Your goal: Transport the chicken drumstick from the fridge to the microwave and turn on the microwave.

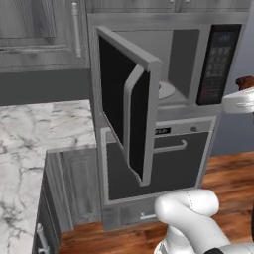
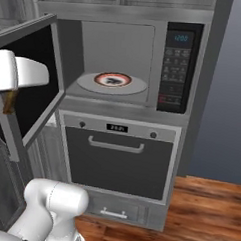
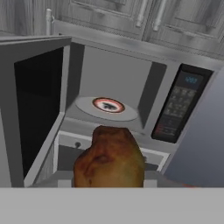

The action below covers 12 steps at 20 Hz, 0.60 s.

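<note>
Microwave (image 2: 120,67) door stands swung wide to the left, its turntable (image 2: 112,83) inside with a small red-rimmed plate at the centre. In front of the opening, clear of the cavity, the chicken drumstick (image 3: 109,158) hangs grasped in the gripper (image 3: 109,181), its golden-brown bulk hiding the fingertips. Below the microwave sits the oven (image 2: 118,155), door closed.
</note>
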Motion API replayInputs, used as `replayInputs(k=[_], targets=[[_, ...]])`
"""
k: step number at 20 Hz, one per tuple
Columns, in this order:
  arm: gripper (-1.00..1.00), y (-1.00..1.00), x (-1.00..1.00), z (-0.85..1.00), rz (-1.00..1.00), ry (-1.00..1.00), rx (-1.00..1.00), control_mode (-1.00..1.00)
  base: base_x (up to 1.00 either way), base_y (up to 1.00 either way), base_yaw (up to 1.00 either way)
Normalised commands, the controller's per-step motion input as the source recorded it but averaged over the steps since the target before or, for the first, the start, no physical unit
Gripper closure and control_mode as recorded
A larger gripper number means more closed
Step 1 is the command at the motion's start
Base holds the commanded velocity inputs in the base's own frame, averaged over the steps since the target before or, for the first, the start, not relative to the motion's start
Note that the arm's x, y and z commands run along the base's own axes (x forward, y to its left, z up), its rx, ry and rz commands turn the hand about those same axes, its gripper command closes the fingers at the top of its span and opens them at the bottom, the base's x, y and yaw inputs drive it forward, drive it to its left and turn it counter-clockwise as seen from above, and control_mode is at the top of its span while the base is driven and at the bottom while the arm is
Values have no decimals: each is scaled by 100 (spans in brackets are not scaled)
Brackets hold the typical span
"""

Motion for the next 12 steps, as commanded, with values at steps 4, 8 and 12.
replayInputs(k=[4,8,12], targets=[[100,0,0,0,0,0,0,100,29,-26,0],[100,0,0,0,0,0,0,100,37,-17,0],[100,0,0,0,0,0,0,100,52,-9,0]])
